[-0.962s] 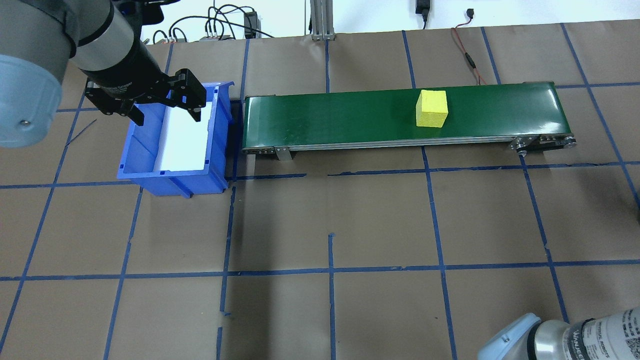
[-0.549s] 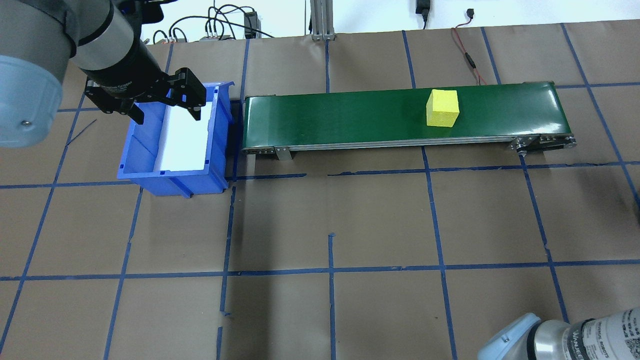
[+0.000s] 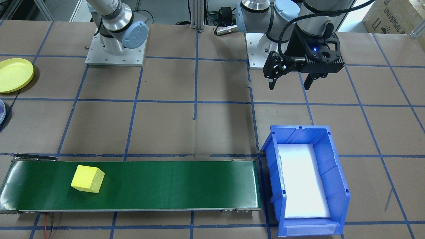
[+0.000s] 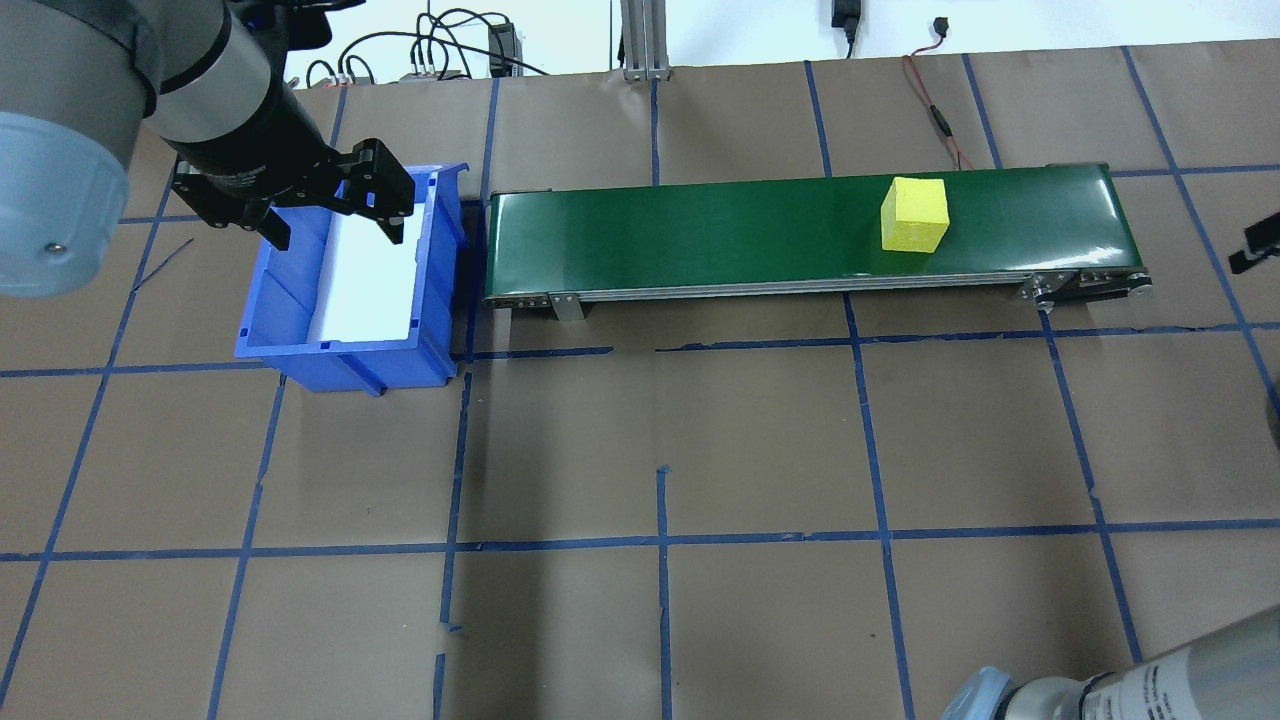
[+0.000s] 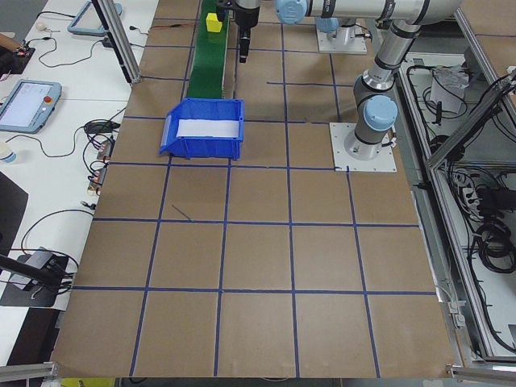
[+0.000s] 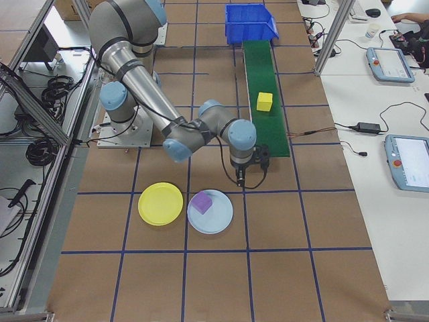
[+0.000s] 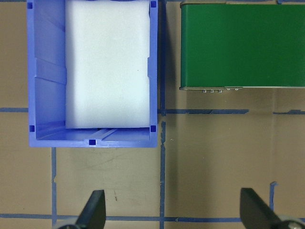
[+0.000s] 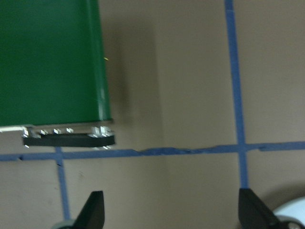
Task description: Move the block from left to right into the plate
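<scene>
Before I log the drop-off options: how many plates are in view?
2. A yellow plate lies on the table near the right arm, and a light blue plate sits right beside it, with a purple block on it. None seems hidden.

yellow block (image 4: pixel 913 214) upright on green conveyor belt (image 4: pixel 700 235), upper right of overhead frame, near belt's right end, yellow plate (image 3: pixel 13 74) empty, front view's left edge

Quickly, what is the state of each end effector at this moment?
Left end effector: open, holding nothing, near the blue bin.
Right end effector: open, holding nothing, beside the green conveyor.
</scene>
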